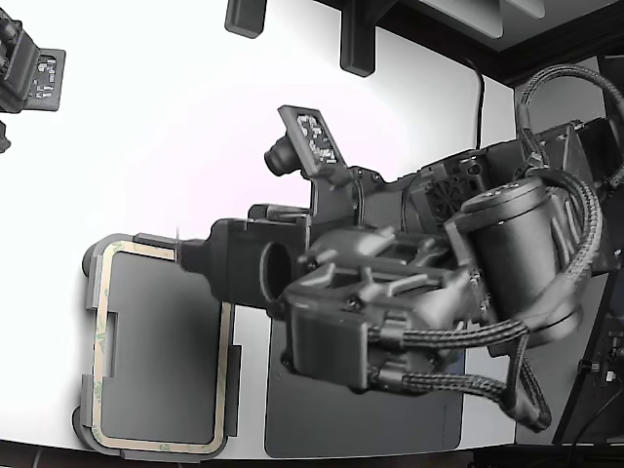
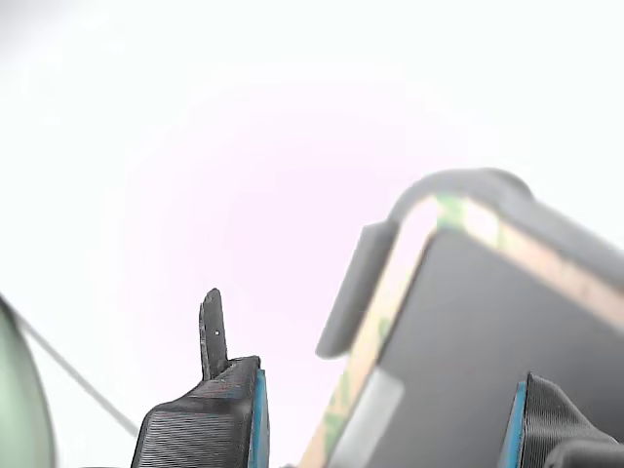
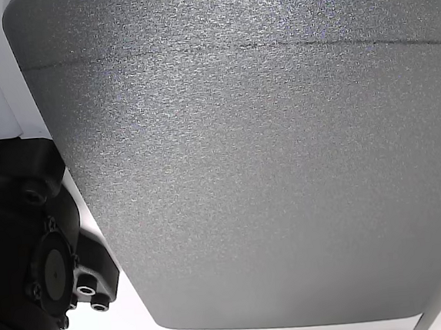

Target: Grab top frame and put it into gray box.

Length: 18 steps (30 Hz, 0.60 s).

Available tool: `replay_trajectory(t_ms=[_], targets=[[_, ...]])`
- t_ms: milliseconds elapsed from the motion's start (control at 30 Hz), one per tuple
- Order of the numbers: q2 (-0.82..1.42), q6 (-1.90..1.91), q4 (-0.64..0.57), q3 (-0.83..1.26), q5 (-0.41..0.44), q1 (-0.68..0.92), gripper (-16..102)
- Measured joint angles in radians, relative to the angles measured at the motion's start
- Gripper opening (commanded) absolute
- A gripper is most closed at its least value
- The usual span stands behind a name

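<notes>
**Hovering over the tray corner, pincer spread**

Hanging above the white tabletop (image 1: pixel 175 117), the black robot arm's gripper (image 2: pixel 385 429) has its two ribbed, blue-edged fingers (image 2: pixel 210 424) parted wide with nothing between them. One finger sits over bare table, the other over the dark inside of the tray.

The thin cream-beige rectangular frame with greenish flecks (image 1: pixel 156 447) lies flat in the dark gray shallow plastic tray with rounded corners (image 1: pixel 90 292), at the exterior view's lower left. Its long axis runs from the table's near edge toward the middle, and the arm's nose covers one far corner. In the wrist view, a rounded corner of frame and tray shows together.

Just beside the tray, on the exterior view's right, rests a larger dark gray flat slab (image 1: pixel 322 419), partly under the arm. On the tray's far side the white tabletop is bare; the near edge of the table is close.
</notes>
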Motion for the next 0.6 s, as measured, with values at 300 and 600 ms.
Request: replay_trajectory(t_ms=[300, 600], targets=[[0.485, -0.765, -0.354, 0.502, -0.1, -0.235, 100], [0.997, -1.371, -0.508, 1.015, -0.451, -0.549, 100]])
